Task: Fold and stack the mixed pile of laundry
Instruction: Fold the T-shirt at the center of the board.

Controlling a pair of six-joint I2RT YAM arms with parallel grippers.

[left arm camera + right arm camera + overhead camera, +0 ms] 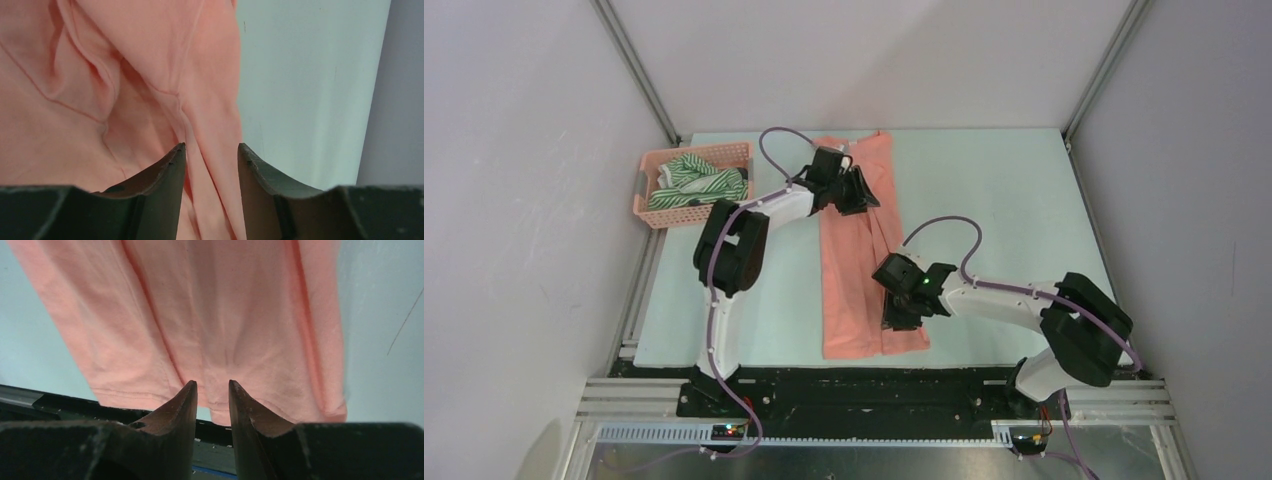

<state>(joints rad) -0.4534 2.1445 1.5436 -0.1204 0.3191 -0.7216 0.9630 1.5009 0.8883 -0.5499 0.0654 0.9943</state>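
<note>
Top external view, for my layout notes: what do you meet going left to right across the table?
Pink basket holding the striped garment → salmon-pink shirt → right arm's elbow.

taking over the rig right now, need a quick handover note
Left tool: fingers astride a fold on the salmon-pink shirt, far half; grip unclear.
Right tool: open, over the shirt's near hem.
Shirt lies on the table as a long narrow strip; striped garment is in the basket, far left.
Done: shirt narrowed lengthwise.
To do: finish folding it, fold the rest, stack.
</note>
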